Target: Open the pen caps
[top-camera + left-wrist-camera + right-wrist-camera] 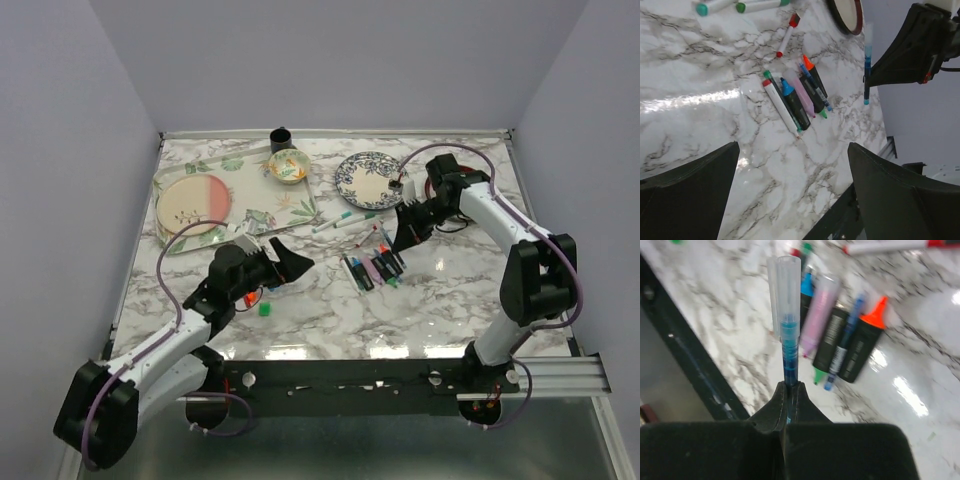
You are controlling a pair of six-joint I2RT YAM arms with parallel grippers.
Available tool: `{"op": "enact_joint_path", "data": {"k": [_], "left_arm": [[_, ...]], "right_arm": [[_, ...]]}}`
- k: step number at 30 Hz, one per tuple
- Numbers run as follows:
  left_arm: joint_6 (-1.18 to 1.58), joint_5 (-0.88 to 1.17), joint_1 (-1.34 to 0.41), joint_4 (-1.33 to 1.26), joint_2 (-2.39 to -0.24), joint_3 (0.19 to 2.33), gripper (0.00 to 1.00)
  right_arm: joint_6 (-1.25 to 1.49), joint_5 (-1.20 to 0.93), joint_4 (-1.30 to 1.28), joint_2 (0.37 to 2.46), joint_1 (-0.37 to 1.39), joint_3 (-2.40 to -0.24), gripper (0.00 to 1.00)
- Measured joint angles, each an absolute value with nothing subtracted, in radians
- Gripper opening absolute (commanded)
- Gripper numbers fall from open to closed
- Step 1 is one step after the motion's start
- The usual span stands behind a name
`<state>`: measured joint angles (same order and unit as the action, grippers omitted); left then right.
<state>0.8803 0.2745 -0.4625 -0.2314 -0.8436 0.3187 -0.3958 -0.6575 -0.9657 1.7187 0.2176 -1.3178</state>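
My right gripper (790, 387) is shut on a thin blue pen (788, 330), which sticks out from the fingertips with a clear cap (788, 282) on its far end. From the left wrist view the same pen (867, 70) hangs above the table under the right gripper (912, 55). Below it lies a cluster of pens (372, 270): orange (814, 75), lilac (800, 90) and blue (794, 102) highlighters and a white marker (781, 107). My left gripper (792, 195) is open over bare marble, holding nothing. A loose green cap (264, 310) lies near the left arm.
A red-ended marker (786, 35) and two white markers (345, 218) lie beyond the cluster. At the back stand a patterned plate (370, 178), a pink plate (193, 205), a small bowl (287, 166), a black cup (281, 138) and a leaf-print tray (300, 208).
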Motion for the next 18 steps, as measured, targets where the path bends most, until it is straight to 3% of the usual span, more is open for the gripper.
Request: {"op": "enact_joint_path", "data": {"k": [4, 8, 18], "left_arm": [[0.987, 0.215, -0.577, -0.372, -0.948, 0.347, 0.92], [1.046, 0.128, -0.663, -0.483, -1.048, 0.453, 0.76], [1.139, -0.002, -0.751, -0.518, -1.358, 0.649, 0.73]], "right_arm": [[-0.44, -0.855, -0.969, 1.692, 0.228, -1.316, 0.01], [-0.477, -0.977, -0.99, 1.693, 0.243, -1.311, 0.0], [-0.501, -1.063, -1.0, 1.693, 0.282, -1.311, 0.01]]}}
